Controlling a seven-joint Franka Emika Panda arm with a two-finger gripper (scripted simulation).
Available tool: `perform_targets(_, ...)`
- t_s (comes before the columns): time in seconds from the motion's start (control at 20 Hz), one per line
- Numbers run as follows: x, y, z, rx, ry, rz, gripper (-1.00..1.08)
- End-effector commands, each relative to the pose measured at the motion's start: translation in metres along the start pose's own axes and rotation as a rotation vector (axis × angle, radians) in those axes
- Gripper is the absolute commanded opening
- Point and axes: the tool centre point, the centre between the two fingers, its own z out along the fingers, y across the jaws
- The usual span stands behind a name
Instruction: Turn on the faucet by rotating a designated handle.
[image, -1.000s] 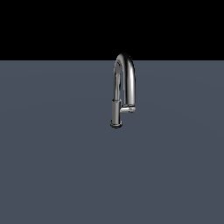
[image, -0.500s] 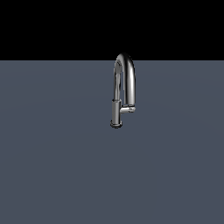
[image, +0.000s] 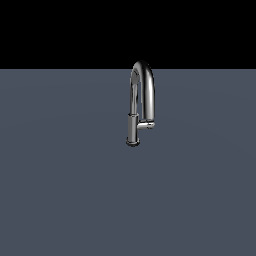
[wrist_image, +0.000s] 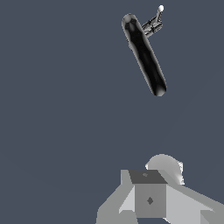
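No text, label, brand, number or sign can be read in either view.

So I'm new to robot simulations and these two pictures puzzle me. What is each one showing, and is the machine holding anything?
Both are simulator renders of one moment. The exterior view comes from a camera off the arm: it shows a chrome gooseneck faucet standing on a flat grey surface, with its short handle sticking out sideways low down. The robot arm is not in that picture. The wrist view comes from a camera on the arm, looking down on the same faucet from above, so the arch looks like a dark bar. The grey blocky shapes at the edge are part of the gripper. It is well apart from the faucet and holds nothing that I can see; whether it is open is unclear.
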Motion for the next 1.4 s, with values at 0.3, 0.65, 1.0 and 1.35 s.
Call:
perform_targets(0.3,0.051,0.000,0.004,0.097,-0.119,0.101,-1.00)
perform_targets(0.65,0.093,0.004,0.011,0.179,-0.219,0.185,-1.00)
perform_targets(1.0,0.134,0.010,0.024,0.263,-0.322,0.271,-1.00)
perform_targets(1.35,0.174,0.019,0.041,0.352,-0.429,0.361,-1.00)
